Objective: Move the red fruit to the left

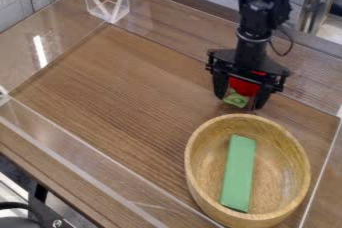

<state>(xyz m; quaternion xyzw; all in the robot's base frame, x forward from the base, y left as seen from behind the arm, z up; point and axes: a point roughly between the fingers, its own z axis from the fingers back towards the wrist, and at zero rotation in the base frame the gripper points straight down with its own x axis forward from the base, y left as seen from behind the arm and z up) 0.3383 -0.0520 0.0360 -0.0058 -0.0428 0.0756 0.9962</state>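
The red fruit (pixel 242 84) is a small glossy strawberry with a green cap at its lower end, lying on the wooden table (pixel 120 92) right of centre. My gripper (pixel 243 84) points straight down over it, open, its two black fingers (pixel 215 75) standing left and right of the fruit. The fruit sits between the jaws, and contact cannot be made out.
A wooden bowl (pixel 201 172) holding a flat green block (pixel 239 173) sits at the front right, close below the gripper. Clear plastic walls (pixel 40 42) border the table, with a clear stand (pixel 106 6) at the back left.
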